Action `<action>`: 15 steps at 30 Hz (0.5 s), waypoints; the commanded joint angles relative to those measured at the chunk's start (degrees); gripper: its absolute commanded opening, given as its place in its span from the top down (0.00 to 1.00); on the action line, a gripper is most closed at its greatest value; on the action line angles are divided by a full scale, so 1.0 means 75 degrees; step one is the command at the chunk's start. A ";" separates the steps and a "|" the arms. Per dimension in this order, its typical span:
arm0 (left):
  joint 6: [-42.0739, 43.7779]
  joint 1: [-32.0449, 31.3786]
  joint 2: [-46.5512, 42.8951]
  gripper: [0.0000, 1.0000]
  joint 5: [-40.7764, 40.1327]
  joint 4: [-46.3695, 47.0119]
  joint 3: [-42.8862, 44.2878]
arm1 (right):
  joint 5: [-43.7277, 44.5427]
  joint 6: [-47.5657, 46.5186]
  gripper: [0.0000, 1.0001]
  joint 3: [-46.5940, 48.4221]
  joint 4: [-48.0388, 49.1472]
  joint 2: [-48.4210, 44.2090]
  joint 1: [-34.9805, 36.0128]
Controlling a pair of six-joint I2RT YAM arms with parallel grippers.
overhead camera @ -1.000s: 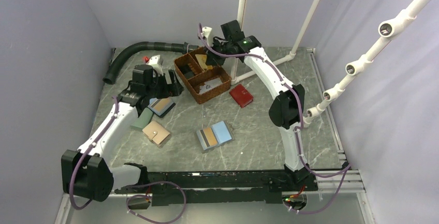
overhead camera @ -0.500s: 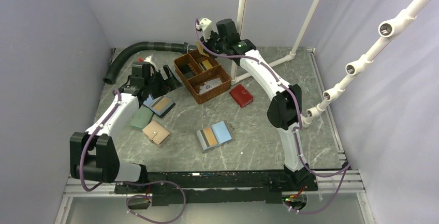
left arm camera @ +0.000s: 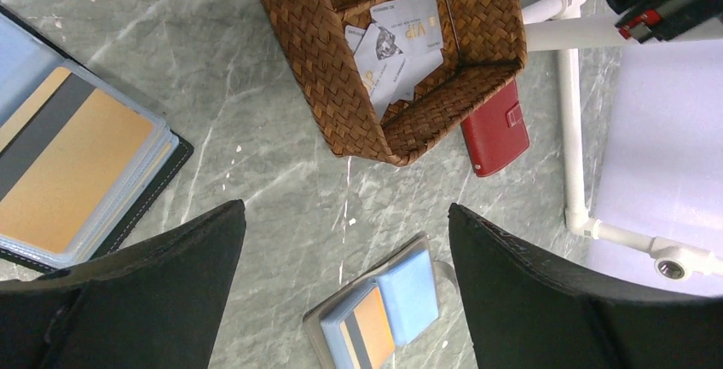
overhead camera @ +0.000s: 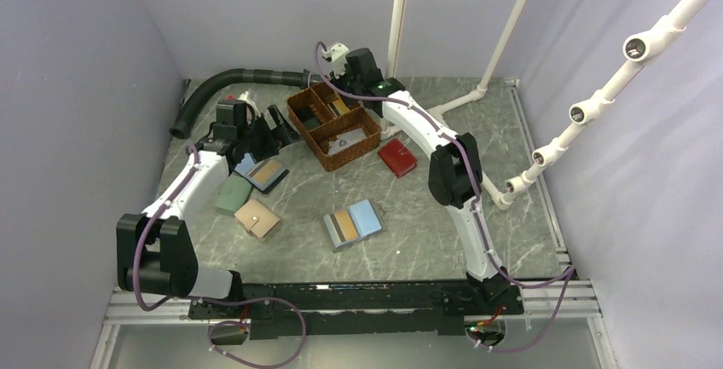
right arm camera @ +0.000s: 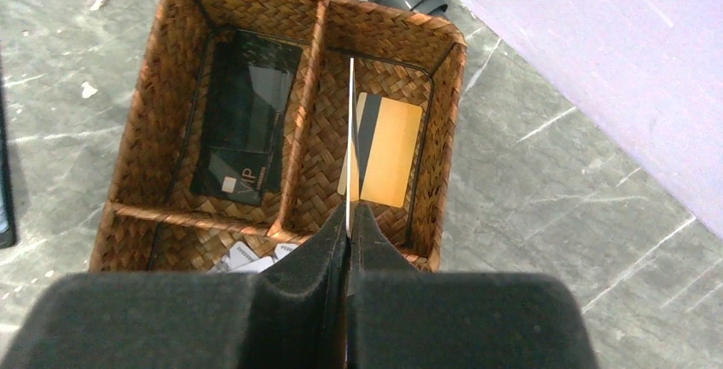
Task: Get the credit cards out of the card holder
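Observation:
The card holder (overhead camera: 352, 224) lies open on the table, taupe-grey outside and light blue inside, with a gold striped card showing in its left half. It also shows in the left wrist view (left arm camera: 384, 314). My right gripper (right arm camera: 349, 216) is shut on a thin credit card (right arm camera: 349, 130), seen edge-on, and holds it over the back right compartment of the wicker basket (right arm camera: 448, 130). In the top view the right gripper (overhead camera: 343, 95) is above the basket's far end. My left gripper (left arm camera: 345, 211) is open and empty, above the table left of the basket (overhead camera: 273, 126).
The basket (overhead camera: 305, 133) holds a gold card (right arm camera: 388, 152), a black card (right arm camera: 247, 122) and white cards (left arm camera: 396, 45). A blue wallet with a tan panel (overhead camera: 264, 173), a green wallet (overhead camera: 232, 194), a beige wallet (overhead camera: 257, 218) and a red wallet (overhead camera: 397, 157) lie around. A black hose (overhead camera: 222, 83) lies at the back left.
My right gripper has moved down with the card, above the basket's far compartments. My left gripper has stayed about where it was.

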 commanded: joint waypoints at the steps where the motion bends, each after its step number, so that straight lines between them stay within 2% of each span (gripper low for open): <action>1: -0.0025 0.0043 -0.0256 0.07 0.0262 -0.0040 0.0131 | 0.0415 0.0397 1.00 0.0197 0.0629 0.0174 0.0050; 7: -0.0028 0.0043 -0.0631 0.07 0.0393 -0.0177 -0.0075 | 0.0361 0.0565 0.94 0.0401 0.0700 0.0552 0.0077; 10: -0.0001 0.0043 -0.0923 0.07 0.0421 -0.0292 -0.0187 | 0.0212 0.0506 0.86 0.0493 0.0679 0.0663 0.0076; 15: -0.0087 0.0043 -0.1603 0.07 0.0432 -0.0593 -0.0477 | 0.1531 0.0136 0.76 0.0535 0.0797 0.0674 0.0171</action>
